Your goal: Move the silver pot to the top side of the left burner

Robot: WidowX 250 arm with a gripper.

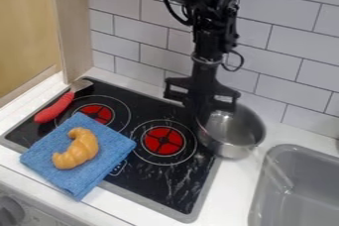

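The black robot arm (213, 27) is entering from the top edge, right of centre, and is running down in front of the white tiled wall (285, 36). Its upper part is leaning slightly, its dark cable is looping out at the left, and its wrist is dropping nearly straight down. At the lower end, the gripper (200, 110) is pointing downward, with its broad crosspiece lying roughly level from side to side and dipping a little toward the right. The gripper is hanging at the upper left rim of the silver pot (230, 149); how wide the claw is standing, and whether it is holding the rim, cannot be told. The pot is sitting at the right side of the black stove (169, 180), across its edge and partly over the white counter (228, 195), with its open mouth showing. It is lying to the right of the right burner (163, 141) and well apart from the left burner (99, 112). A blue towel (106, 168) is lying over the stove's front left part, overlapping the left burner's lower portion, and is bearing a croissant (78, 151). A red-handled utensil (55, 108) is resting at the stove's far left, while a gray sink (308, 185) is occupying the lower right.
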